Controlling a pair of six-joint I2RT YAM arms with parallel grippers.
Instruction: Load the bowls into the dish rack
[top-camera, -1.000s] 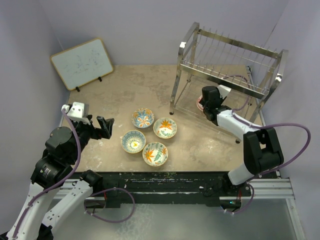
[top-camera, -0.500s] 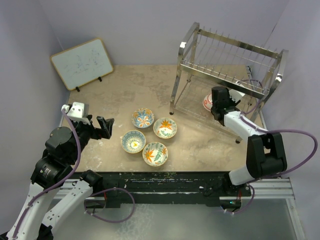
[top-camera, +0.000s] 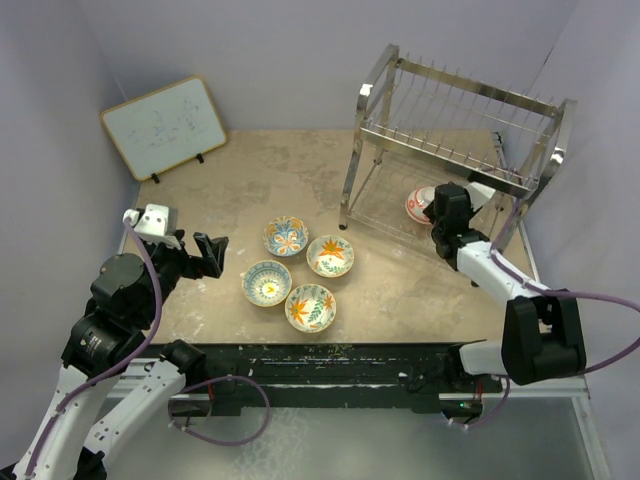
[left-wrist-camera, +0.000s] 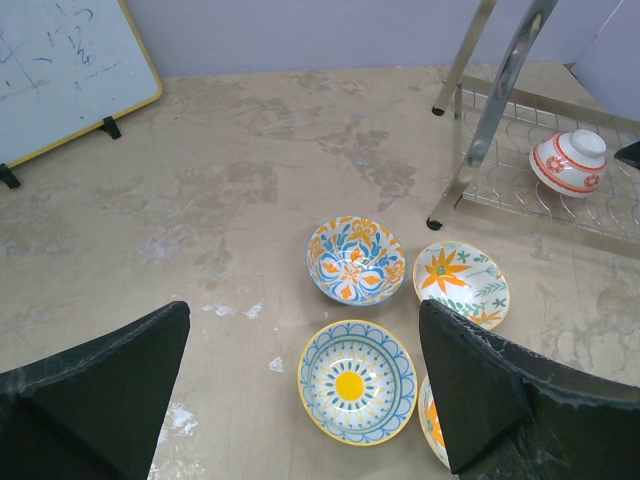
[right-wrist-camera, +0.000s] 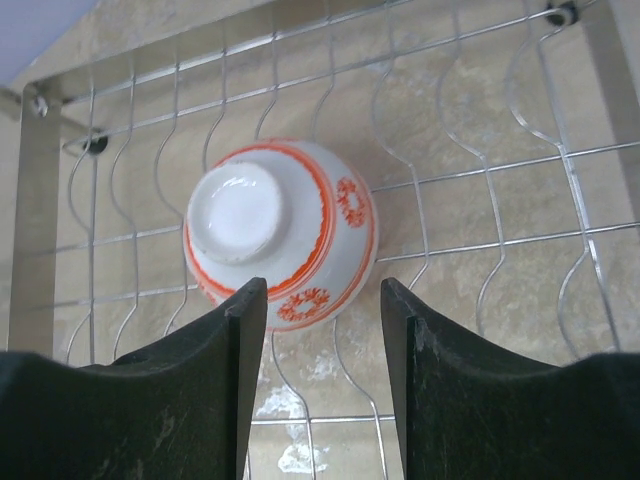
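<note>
Lilac walls close round a mottled beige surface (top-camera: 300, 170), with a whiteboard (top-camera: 165, 125) propped at the back left and the chrome wire dish rack (top-camera: 455, 115) at the back right. One red-orange bowl (right-wrist-camera: 280, 232) lies foot-up on the rack's lower tier, tilted across the wavy wires. The right jaws stand parted just short of it, gripping nothing. Four floral bowls (top-camera: 286, 236) cluster on the surface near the rack's front left leg, apart from the left jaws, which hang wide open and empty. The placement looks nearly finished. It would be best to draw the right jaws straight back without brushing the rim, so the bowl keeps its seat, then go for the nearest one, the orange-flowered bowl (top-camera: 330, 255).
</note>
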